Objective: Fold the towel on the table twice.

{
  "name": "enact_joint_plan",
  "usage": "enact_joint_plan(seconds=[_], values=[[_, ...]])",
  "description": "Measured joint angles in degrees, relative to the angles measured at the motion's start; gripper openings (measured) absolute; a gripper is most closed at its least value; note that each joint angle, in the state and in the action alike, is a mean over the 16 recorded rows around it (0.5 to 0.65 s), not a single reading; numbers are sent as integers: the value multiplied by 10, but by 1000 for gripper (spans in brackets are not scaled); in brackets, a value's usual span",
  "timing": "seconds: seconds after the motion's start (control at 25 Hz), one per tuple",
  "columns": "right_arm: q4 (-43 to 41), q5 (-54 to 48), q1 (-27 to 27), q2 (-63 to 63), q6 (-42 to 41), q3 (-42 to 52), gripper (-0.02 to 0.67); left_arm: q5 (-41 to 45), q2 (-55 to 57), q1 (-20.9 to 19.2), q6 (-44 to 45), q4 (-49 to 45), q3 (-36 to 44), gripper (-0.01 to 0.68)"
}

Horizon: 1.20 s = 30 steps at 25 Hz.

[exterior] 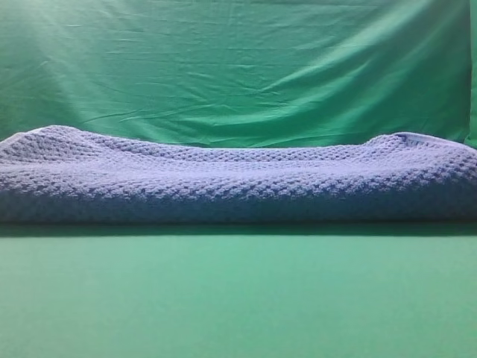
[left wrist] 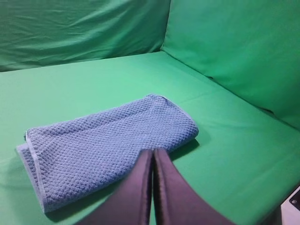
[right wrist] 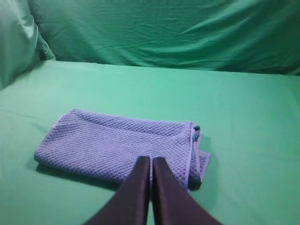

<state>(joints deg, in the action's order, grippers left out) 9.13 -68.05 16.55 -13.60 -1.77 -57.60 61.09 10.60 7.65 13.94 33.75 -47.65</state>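
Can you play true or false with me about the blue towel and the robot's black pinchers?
1. The towel lies folded on the green table. True.
2. The left gripper is wide open. False: its fingers are pressed together.
3. The right gripper is holding the towel up in the air. False: it is shut on nothing, and the towel rests flat on the table.
4. A wrinkled green cloth hangs behind the table. True.
5. The towel is red. False: it is blue-grey.
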Motion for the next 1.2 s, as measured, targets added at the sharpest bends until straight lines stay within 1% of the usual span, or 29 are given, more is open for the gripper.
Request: enact_joint_plan(seconds=[0.36,0.56,0.72,0.92,1.2], values=[[2,18,0,121,-36,75,0,-9,-95,0,-4,-19,65,0],[5,23,0,147,-49,98,0,-18,-114,0,-13,-57,86,0],[6,46,0,151,-55,127,0,-51,-118,0,-22,-98,102,0],[6,124,0,151,-63,192,0,-132,-118,0,-31,-144,145,0],[3,320,0,150,-68,327,0,-277,-118,0,-33,-186,259,0]])
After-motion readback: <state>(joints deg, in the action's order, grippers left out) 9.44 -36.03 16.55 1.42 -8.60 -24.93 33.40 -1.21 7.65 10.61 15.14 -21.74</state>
